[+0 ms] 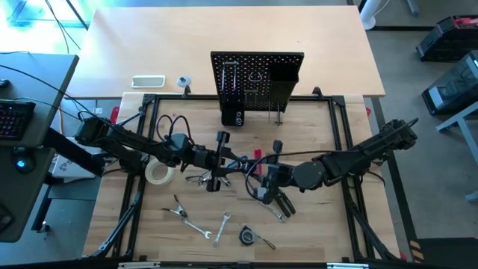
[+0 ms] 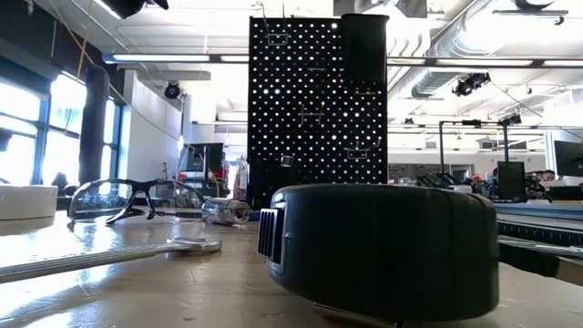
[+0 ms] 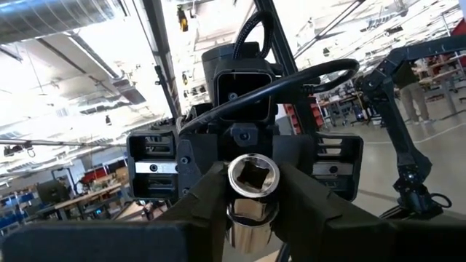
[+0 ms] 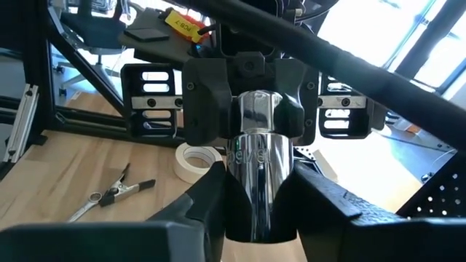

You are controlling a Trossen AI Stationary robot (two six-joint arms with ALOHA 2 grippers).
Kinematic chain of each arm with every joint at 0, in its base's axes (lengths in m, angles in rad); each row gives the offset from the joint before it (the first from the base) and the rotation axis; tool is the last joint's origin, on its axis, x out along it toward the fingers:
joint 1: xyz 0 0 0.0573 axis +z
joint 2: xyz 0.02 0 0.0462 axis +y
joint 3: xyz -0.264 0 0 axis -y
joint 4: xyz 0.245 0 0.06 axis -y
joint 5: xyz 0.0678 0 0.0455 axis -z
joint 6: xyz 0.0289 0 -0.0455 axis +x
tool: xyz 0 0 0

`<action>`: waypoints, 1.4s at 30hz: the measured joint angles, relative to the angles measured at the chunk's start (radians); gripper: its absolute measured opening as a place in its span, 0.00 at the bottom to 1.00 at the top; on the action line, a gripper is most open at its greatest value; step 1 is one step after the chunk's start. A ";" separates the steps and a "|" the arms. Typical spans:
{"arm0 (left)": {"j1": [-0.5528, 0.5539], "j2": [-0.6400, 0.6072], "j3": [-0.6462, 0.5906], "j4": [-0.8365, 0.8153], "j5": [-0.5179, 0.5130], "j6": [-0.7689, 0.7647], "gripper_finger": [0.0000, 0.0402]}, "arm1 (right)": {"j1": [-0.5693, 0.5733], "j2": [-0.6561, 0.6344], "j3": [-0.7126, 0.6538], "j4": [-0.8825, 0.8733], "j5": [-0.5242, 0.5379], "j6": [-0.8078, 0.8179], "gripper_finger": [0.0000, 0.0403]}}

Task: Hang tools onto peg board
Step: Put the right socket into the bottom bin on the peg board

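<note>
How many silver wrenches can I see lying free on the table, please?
2. The first wrench lies near the front edge of the table, left of the middle; the second wrench lies just right of it, beside the tape measure. Others may be hidden.

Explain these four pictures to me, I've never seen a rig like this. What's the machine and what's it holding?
It is a robot with two dark arms at a wooden table. One picture looks straight down, one looks level across the tabletop, and two come from cameras on the arms' wrists. A black peg board for hanging tools stands at the back. On the table lie a tape roll, wrenches, clear glasses and a black tape measure. Mid-table the arms meet: the left gripper has its jaws closed on a chrome socket, with the right gripper at the same socket.
</note>
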 joint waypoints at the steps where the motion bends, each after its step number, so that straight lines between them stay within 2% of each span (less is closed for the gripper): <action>1: 0.000 0.000 0.000 -0.002 0.001 0.003 0.21 | 0.000 0.000 0.000 -0.002 0.002 0.005 0.34; 7: 0.001 -0.014 0.000 -0.056 -0.015 0.009 0.21 | 0.014 0.001 0.000 -0.059 0.095 0.023 0.40; 15: -0.003 -0.134 0.000 -0.277 -0.083 0.074 0.21 | 0.095 0.000 0.002 -0.210 0.395 0.025 0.41; 19: -0.004 -0.200 0.000 -0.439 -0.174 0.075 0.21 | 0.137 0.000 0.002 -0.359 0.508 0.121 0.41; 22: -0.002 -0.232 0.000 -0.566 -0.264 0.064 0.21 | 0.160 0.000 0.002 -0.529 0.516 0.269 0.41; 25: -0.002 -0.240 0.000 -0.686 -0.343 0.043 0.21 | 0.169 0.000 0.002 -0.724 0.499 0.482 0.41; 31: 0.030 -0.220 -0.001 -0.844 -0.481 0.009 0.21 | 0.171 0.000 0.001 -1.042 0.423 0.861 0.41; 35: 0.086 -0.187 -0.001 -0.871 -0.502 -0.025 0.21 | 0.190 0.000 0.001 -1.109 0.416 0.951 0.41; 42: 0.202 -0.067 -0.001 -0.828 -0.503 -0.049 0.21 | 0.215 0.000 0.001 -1.132 0.418 0.978 0.41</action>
